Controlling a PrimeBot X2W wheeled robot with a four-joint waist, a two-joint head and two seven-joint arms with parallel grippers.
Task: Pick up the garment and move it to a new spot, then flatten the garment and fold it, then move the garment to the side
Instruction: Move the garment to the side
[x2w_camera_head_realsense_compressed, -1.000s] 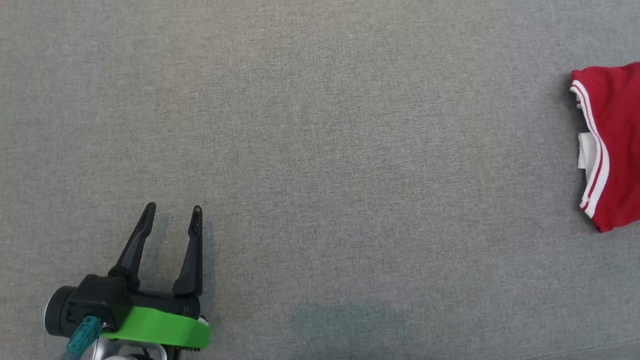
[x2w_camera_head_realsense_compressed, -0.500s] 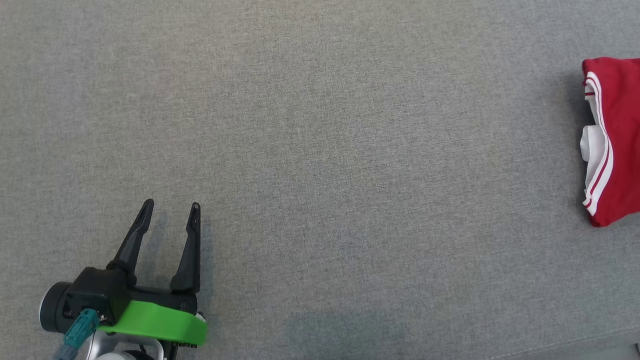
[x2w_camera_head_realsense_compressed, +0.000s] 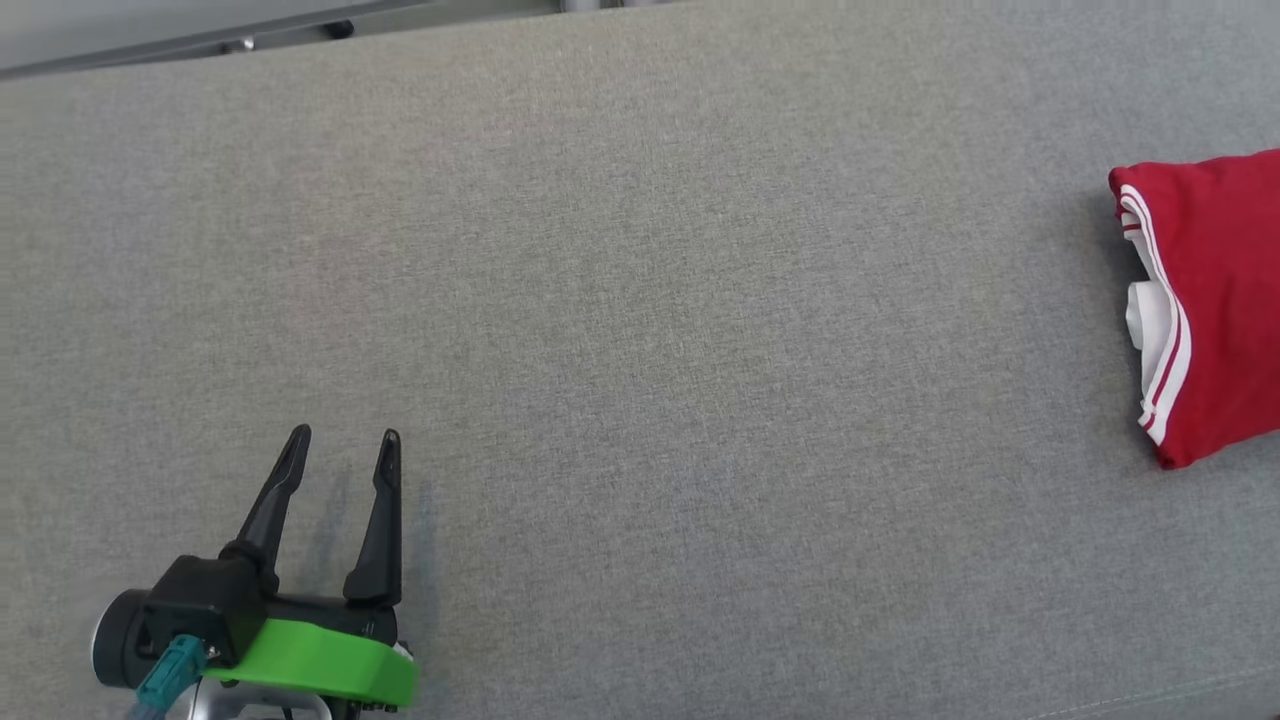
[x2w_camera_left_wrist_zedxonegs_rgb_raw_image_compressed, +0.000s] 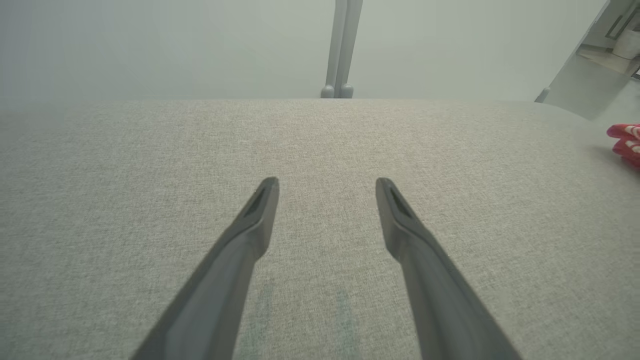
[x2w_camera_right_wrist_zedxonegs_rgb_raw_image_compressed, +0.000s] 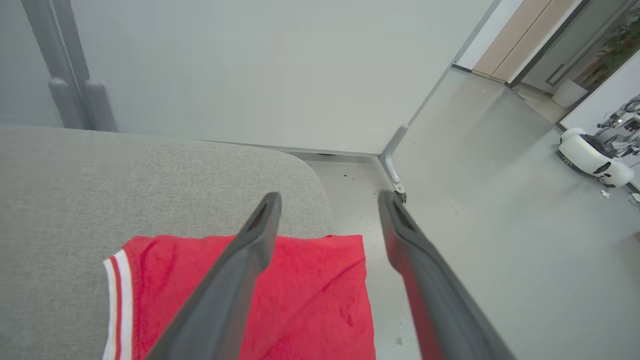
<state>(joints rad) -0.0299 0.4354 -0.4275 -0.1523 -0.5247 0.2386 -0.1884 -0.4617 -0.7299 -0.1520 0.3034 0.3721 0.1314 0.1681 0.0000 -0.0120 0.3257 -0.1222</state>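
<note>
**Garment** (x2w_camera_head_realsense_compressed: 1205, 300): red knit cloth, soft, faintly creased, folded to a flat oblong. White trim with a thin red line along one edge; white inner layer showing at the fold. Lying at the far right end of the surface (x2w_camera_head_realsense_compressed: 640, 300), close by its rounded corner, well apart from the left gripper.

**Surface:** grey woven upholstery, fine even weave, matt and flat. Corner rounded, as seen in the right wrist view. Seam running along the near edge at the lower right of the head view.

**Left gripper** (x2w_camera_head_realsense_compressed: 345, 433): two long dark tapering fingers (x2w_camera_head_realsense_compressed: 382, 520), matt, slotted near the tips. Released, spread, nothing between them. Low over bare upholstery at the lower left of the head view. Bright green band (x2w_camera_head_realsense_compressed: 310, 670) behind the black body; teal plug (x2w_camera_head_realsense_compressed: 165, 672) at its side.

**Right gripper** (x2w_camera_right_wrist_zedxonegs_rgb_raw_image_compressed: 330, 195): same dark fingers, released, spread wide, grasping nothing. Poised over the garment, one finger crossing the red cloth in the wrist view, the other over the floor beyond the edge. Contact with the cloth not determinable.

**Room:** smooth pale grey-green partition wall (x2w_camera_right_wrist_zedxonegs_rgb_raw_image_compressed: 250, 75). Paired grey posts (x2w_camera_left_wrist_zedxonegs_rgb_raw_image_compressed: 341, 50) behind the far edge of the surface. Pale grey floor (x2w_camera_right_wrist_zedxonegs_rgb_raw_image_compressed: 475, 200), smooth, a few dark specks. Metal foot (x2w_camera_right_wrist_zedxonegs_rgb_raw_image_compressed: 395, 175) at a partition's base. Light wood panel (x2w_camera_right_wrist_zedxonegs_rgb_raw_image_compressed: 515, 40) and white rounded machine (x2w_camera_right_wrist_zedxonegs_rgb_raw_image_compressed: 592, 157) far off to the right.
</note>
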